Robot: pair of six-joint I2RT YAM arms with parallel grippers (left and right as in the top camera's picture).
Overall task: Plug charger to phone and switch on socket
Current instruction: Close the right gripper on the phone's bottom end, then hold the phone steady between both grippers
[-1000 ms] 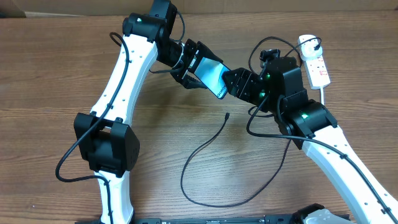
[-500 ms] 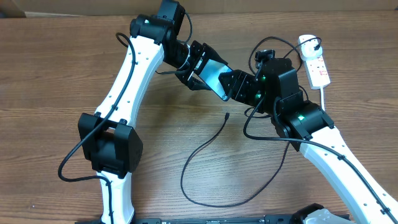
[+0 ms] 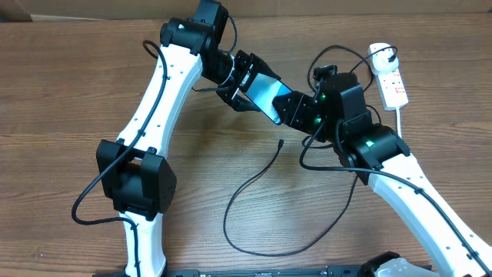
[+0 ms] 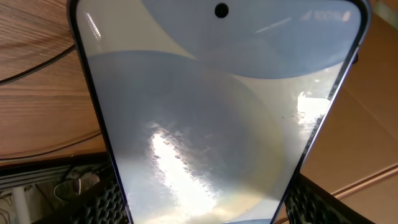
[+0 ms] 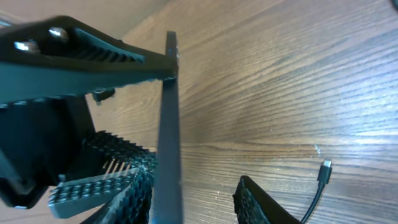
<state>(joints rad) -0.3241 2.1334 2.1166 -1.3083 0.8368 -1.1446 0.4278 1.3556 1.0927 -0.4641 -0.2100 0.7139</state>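
Left pincer (image 3: 247, 83) is clamped across the slim black-edged smartphone with the pale blue screen (image 3: 264, 92), holding it above the brown wooden worktop (image 3: 61, 92) at far centre. Right pincer (image 3: 286, 106) meets the phone's near-right end. Its fingers stand apart on either side of the phone, with a visible gap to one of them.

The long thin black charger cable (image 3: 254, 181) lies loose on the worktop near the phone, and its small plug tip (image 3: 281, 142) sits just nearside of the right pincer, touching neither pincer. The white elongated power strip with red markings (image 3: 389, 77) rests at far right, well apart from the phone.

There are two arms, one phone, one charger cable and one power strip.

Only the overhead view shows the strip and the cable's full curve. The left wrist view fills with the phone's glossy screen (image 4: 211, 124). The right wrist view shows the phone edge-on (image 5: 168, 124) between ridged fingers (image 5: 255, 205), with the plug tip (image 5: 324, 171) on the wood beyond.
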